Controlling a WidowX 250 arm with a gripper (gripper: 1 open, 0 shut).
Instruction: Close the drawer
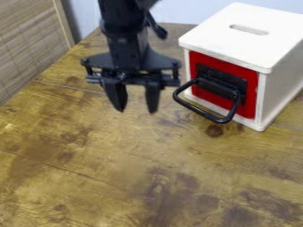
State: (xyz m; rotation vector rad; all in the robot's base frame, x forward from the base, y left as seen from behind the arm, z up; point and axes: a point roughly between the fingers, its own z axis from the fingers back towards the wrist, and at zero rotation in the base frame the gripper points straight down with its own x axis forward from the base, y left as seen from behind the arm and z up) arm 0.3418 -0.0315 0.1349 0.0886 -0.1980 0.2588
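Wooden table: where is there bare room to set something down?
The table is bare in front of the gripper, towards the near edge. It is crowded around the drawer's black handle and the white cabinet.

The single view looks obliquely down from above the near side of the wooden tabletop [106,177], facing across it at middling range. The white box-shaped cabinet [243,40] sits toward two o'clock, the woven panel [30,44] toward ten o'clock, both cut by the frame.

Arm [126,34]: black, smooth, rounded
Wrist [131,75]: black, wide crosspiece, small pale spots
Fingers [119,94]: black, slim
Cable [153,19]: dark, thin
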